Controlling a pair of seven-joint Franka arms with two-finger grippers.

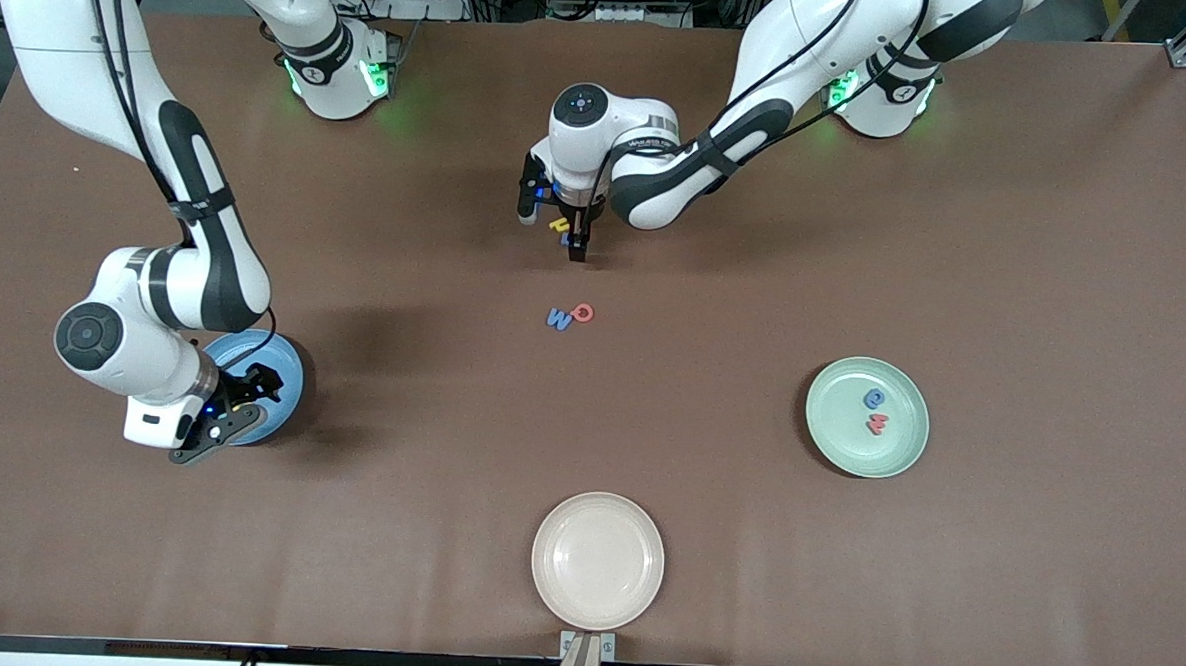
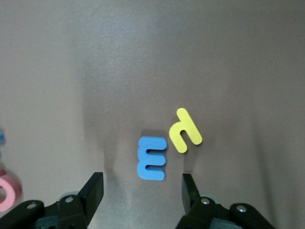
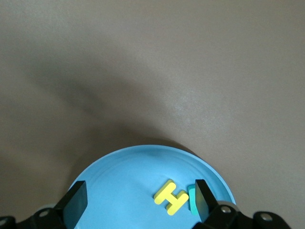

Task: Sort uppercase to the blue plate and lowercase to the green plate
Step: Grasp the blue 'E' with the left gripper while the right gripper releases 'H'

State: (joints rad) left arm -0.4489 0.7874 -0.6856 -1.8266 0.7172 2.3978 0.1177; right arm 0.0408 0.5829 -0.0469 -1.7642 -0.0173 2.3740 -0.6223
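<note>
The left arm reaches out over the middle of the table and its left gripper [image 1: 569, 234] points straight down, claw partly open and holding nothing, right above the blue m [image 2: 152, 158] and the yellow h, which lie flat and just beside each other. The right arm bends down so the right gripper [image 1: 232, 409] hangs over the blue plate [image 1: 286, 370], claw wide and empty. On that plate the yellow H [image 3: 170, 196] lies flat, tilted, touching a teal letter [image 3: 192, 197].
</note>
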